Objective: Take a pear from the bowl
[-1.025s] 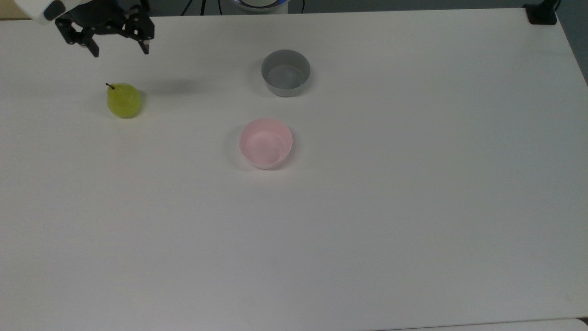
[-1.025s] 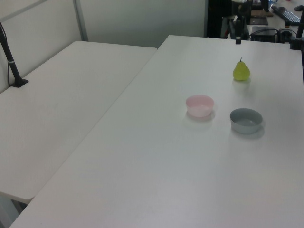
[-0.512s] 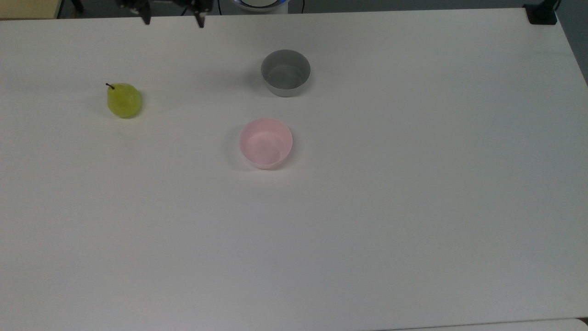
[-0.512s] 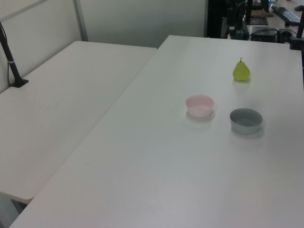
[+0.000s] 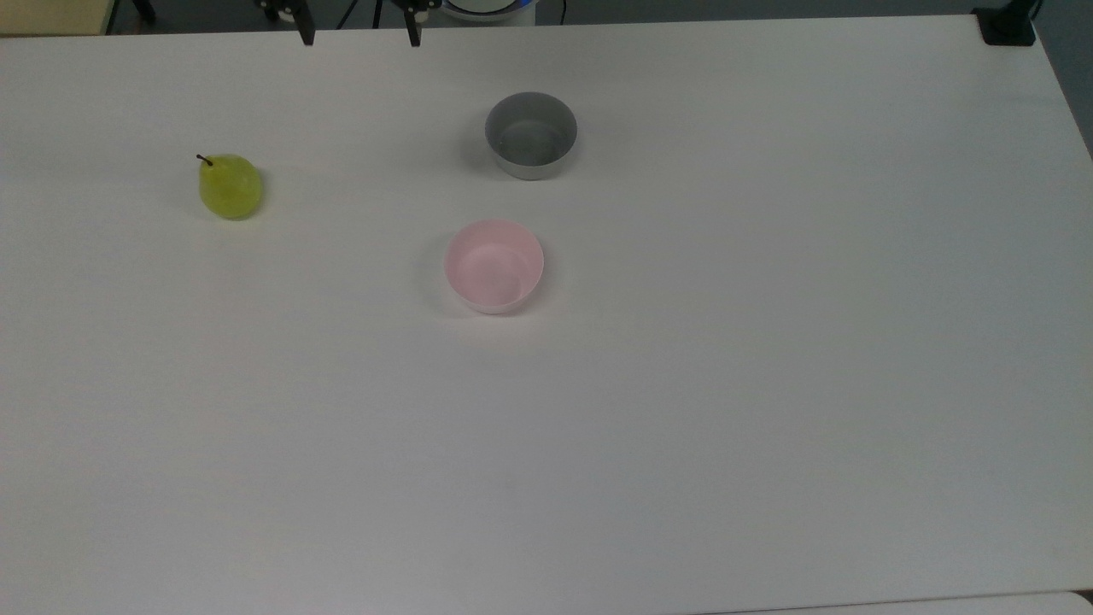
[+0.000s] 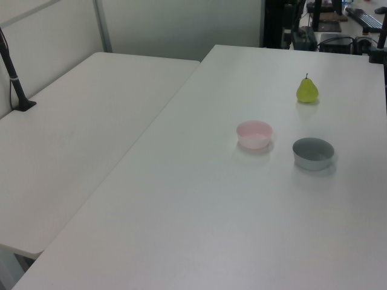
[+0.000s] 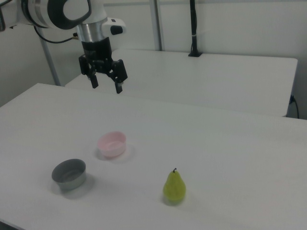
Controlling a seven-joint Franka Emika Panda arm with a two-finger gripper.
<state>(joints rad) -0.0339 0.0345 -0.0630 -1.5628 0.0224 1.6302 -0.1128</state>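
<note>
Here we see a white bench carrying three small things, with the arm raised above it. In the right view the gripper hangs high over the bench, behind the bowl, its jaws spread apart and empty; the top view catches just the two dark fingertips at its upper edge. The left view adds a second white table beside the bench.

The grey bowl and the pink bowl sit near each other, apart, both empty. The pear is not in either bowl: it stands on the bare bench, well apart from them, towards the top view's left. We see it upright in the right view, long axis vertical, stem pointing up.
</note>
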